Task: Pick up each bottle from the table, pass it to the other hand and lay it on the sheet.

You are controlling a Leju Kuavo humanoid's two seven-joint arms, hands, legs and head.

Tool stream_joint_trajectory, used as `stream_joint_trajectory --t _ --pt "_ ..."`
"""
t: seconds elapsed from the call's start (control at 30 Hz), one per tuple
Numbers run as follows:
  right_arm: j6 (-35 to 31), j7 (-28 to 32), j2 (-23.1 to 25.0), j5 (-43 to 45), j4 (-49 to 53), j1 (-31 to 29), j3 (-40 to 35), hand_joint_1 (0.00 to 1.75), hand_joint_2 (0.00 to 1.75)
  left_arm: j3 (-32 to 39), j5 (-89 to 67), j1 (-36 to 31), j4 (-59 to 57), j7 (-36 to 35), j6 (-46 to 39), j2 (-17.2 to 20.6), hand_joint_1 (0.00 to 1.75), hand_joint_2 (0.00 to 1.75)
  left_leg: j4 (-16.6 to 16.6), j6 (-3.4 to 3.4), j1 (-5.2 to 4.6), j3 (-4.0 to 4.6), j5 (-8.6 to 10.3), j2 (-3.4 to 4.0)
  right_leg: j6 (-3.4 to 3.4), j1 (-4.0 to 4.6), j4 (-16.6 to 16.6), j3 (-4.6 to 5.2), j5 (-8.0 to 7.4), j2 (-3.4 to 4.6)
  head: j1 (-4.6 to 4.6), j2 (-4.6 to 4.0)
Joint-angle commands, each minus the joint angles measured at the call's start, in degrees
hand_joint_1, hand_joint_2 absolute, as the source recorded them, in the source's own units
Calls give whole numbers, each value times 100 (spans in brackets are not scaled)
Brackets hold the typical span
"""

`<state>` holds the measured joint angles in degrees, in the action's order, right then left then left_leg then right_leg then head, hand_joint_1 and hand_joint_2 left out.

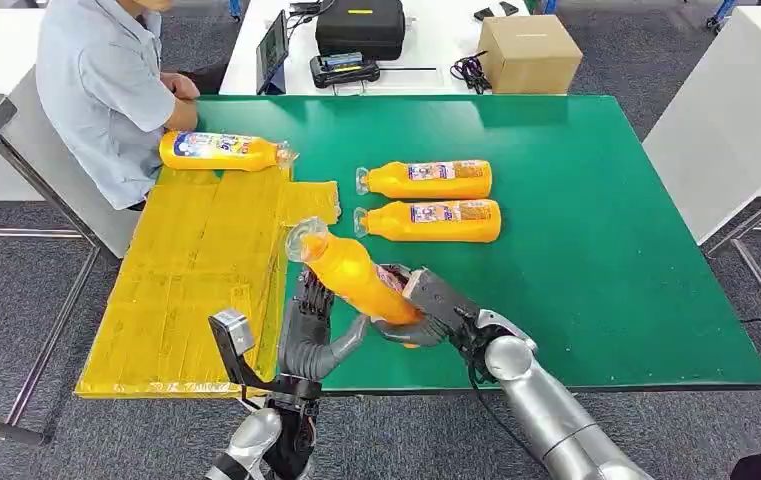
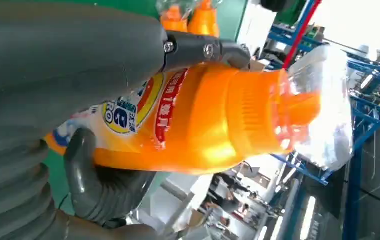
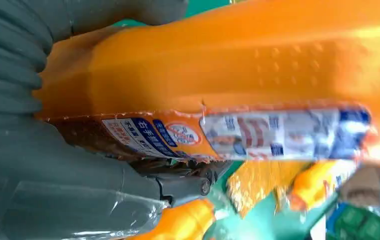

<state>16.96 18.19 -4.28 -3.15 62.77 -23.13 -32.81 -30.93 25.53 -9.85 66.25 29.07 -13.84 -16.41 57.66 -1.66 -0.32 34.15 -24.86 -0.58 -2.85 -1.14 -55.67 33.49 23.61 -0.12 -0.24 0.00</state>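
My right hand [image 1: 438, 300] grips the base of an orange bottle [image 1: 354, 272] that is tilted up over the table's front edge, its clear cap pointing toward the yellow sheet [image 1: 186, 285]. From below, my left hand [image 1: 311, 335] closes around the bottle's middle. In the left wrist view a dark finger [image 2: 202, 50] lies over the bottle [image 2: 212, 115] and the thumb [image 2: 95, 180] presses under it. In the right wrist view my right hand [image 3: 28, 175] clasps the labelled bottle [image 3: 227, 65]. Two more orange bottles [image 1: 431, 180] [image 1: 434, 221] lie on the green table [image 1: 606, 250]. Another bottle [image 1: 221, 151] lies on the sheet's far end.
A person in a light blue shirt [image 1: 106, 90] sits at the table's far left corner, an arm close to the bottle on the sheet. Behind the green table, a white table carries a cardboard box [image 1: 529, 52], a black case [image 1: 360, 27] and a tablet.
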Motion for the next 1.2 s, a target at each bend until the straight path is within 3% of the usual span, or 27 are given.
stream_joint_trajectory --t 0.03,0.77,0.8,1.2 --pt "-40 77 293 -286 -946 -654 -982 175 175 -125 -83 -486 -1075 -174 -42 -14 0 175 -6 7 2 -16 -3 13 9 2 4 -12 -1 11 -2 0" --pt "-32 103 242 -316 -308 -628 -1610 175 175 432 -116 -717 -1633 -113 -24 -230 0 175 5 11 6 -11 -9 13 13 7 -2 -9 5 10 -2 0" --pt "9 133 270 -274 -355 -653 -1632 175 175 479 -79 -684 -1537 -87 53 -230 175 175 4 10 4 -7 -7 12 12 5 -2 -4 3 9 0 0" --pt "191 181 275 120 -436 -602 -1449 169 175 655 13 -402 -752 133 105 -201 175 175 8 10 6 -4 -10 14 12 6 -5 -3 5 11 -2 0"
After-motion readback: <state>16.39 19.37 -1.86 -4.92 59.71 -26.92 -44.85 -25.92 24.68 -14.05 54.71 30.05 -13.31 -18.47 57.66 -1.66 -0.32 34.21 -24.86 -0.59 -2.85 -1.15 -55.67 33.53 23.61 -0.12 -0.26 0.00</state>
